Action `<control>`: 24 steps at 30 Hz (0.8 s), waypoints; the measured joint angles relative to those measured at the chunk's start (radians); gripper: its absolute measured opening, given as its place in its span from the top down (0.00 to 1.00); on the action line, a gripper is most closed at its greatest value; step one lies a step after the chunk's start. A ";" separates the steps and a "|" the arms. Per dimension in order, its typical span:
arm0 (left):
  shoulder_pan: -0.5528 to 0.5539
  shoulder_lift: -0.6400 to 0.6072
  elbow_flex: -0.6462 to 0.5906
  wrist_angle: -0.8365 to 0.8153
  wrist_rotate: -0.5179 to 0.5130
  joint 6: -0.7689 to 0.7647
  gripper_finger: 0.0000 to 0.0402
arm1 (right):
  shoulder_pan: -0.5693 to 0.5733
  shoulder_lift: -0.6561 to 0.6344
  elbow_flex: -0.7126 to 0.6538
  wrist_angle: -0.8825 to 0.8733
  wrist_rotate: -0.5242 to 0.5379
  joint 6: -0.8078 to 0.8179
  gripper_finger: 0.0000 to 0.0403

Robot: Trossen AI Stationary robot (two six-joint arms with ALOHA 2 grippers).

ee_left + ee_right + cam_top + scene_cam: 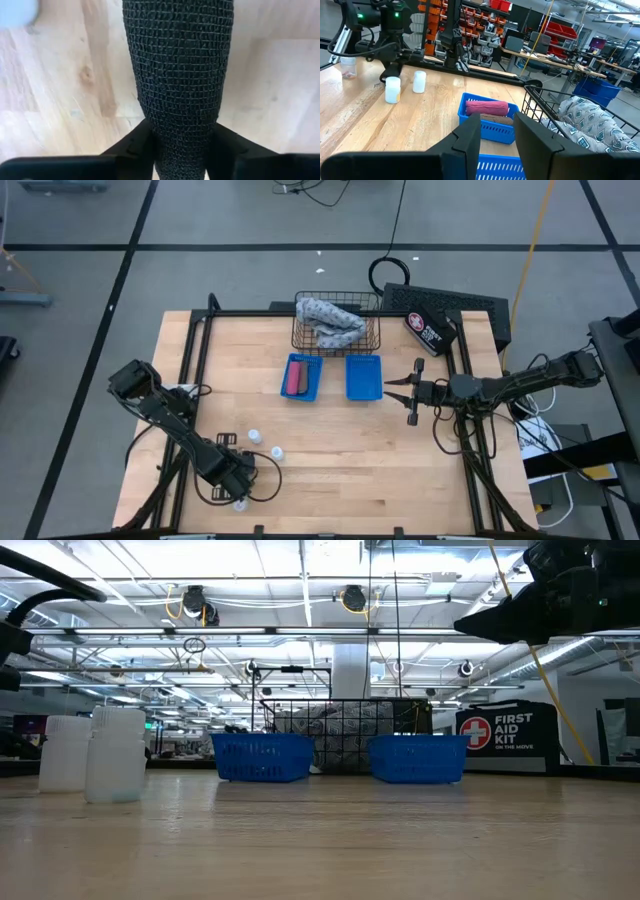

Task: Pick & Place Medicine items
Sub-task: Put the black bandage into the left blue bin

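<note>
Black roll (pixel 177 90) sits pinched in the left end effector (pixel 238 488); two white bottles (pixel 263 444) stand just beyond; right end effector (pixel 398 390) spread, empty.

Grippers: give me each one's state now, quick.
Left gripper: closed on the black roll.
Right gripper: open, holding nothing.

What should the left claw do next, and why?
Probably lift straight up: the left claw hugs the black roll on both sides, low over the table, and the blue bin with the pink roll is far off.
</note>
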 joint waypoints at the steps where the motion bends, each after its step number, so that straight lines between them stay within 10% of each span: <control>1: 0.004 0.001 0.008 -0.003 0.018 -0.001 0.69 | 0.000 0.000 0.000 0.000 0.000 0.000 0.74; 24: 0.121 -0.278 0.051 0.051 -0.078 -0.173 0.71 | 0.000 0.000 0.000 0.001 0.000 0.004 0.74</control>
